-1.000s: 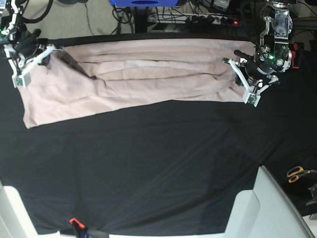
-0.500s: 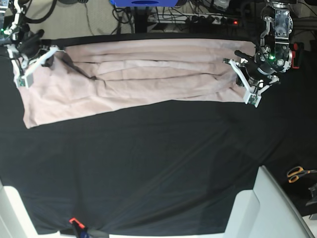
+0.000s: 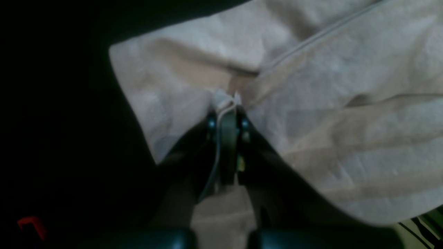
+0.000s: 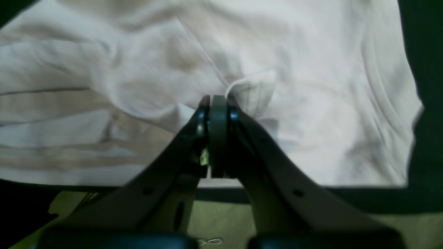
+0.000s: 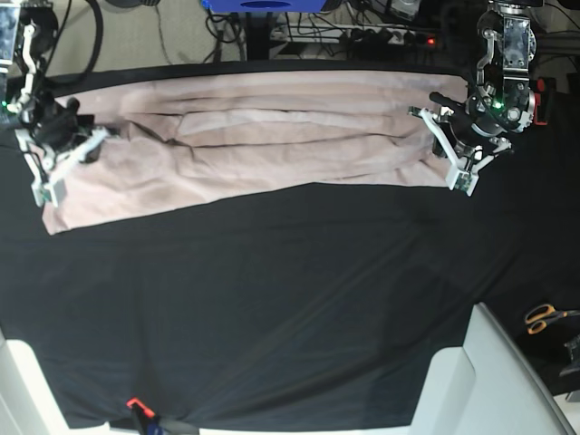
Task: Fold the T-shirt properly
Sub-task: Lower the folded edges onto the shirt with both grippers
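The pale pink T-shirt (image 5: 254,145) lies stretched out sideways along the far edge of the black table cloth (image 5: 272,299), with long creases running across it. My left gripper (image 5: 449,168) is at the shirt's right end in the base view. It is shut on a pinched fold of the cloth (image 3: 226,98). My right gripper (image 5: 68,163) is at the shirt's left end. It is shut on a bunched fold near a ribbed hem (image 4: 249,90). Both ends are lifted slightly.
Orange-handled scissors (image 5: 544,317) lie at the right edge. A white surface (image 5: 494,381) juts in at the front right. An orange clip (image 5: 136,403) sits at the front edge. Cables and a power strip (image 5: 381,36) lie beyond the far edge.
My right gripper has moved toward the front of the table with the shirt's left end, pulling that end down and flattening it. My left gripper has stayed put.
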Controlling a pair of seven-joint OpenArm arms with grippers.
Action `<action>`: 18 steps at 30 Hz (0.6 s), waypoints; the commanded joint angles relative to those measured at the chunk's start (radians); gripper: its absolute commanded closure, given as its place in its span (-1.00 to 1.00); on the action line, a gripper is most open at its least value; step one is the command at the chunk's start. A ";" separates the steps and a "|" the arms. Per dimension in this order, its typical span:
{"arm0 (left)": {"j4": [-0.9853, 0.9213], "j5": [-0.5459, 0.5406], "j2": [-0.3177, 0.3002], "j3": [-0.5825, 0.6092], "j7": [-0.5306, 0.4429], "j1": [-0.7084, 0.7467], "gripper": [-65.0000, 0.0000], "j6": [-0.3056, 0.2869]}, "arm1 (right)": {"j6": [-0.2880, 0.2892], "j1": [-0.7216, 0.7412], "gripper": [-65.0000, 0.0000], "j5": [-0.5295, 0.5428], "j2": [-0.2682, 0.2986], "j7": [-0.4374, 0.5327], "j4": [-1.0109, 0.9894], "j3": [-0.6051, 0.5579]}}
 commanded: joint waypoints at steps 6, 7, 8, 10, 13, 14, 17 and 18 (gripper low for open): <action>0.000 0.002 0.000 -0.007 -0.091 -0.002 1.00 0.001 | 0.003 0.070 0.97 0.004 0.007 0.004 -0.088 0.001; -0.008 0.002 0.002 -0.007 -0.094 -0.002 1.00 0.003 | 0.003 0.078 0.93 0.004 0.007 0.004 -0.108 0.001; -0.008 0.002 0.002 -0.007 -0.094 -0.004 1.00 0.003 | 0.004 0.081 0.85 0.004 0.007 0.004 -0.120 0.001; -0.005 0.002 0.003 -0.008 -0.096 -0.010 1.00 0.003 | 0.009 0.081 0.59 0.008 0.005 0.009 -0.126 0.001; 0.003 0.002 0.003 -0.008 -0.097 -0.016 1.00 0.046 | 0.009 0.081 0.14 0.010 0.005 0.011 -0.125 0.001; 0.004 0.002 0.003 -0.008 -0.101 -0.033 1.00 0.075 | 0.010 0.081 0.00 0.011 0.005 0.012 -0.120 0.003; -0.005 0.004 0.000 -0.007 -0.131 -0.053 1.00 0.106 | 0.010 0.076 -0.17 0.011 0.005 0.014 -0.071 0.010; -0.002 0.004 -0.002 -0.007 -0.131 -0.055 1.00 0.106 | 0.010 0.073 -0.17 0.011 0.005 0.014 -0.048 0.010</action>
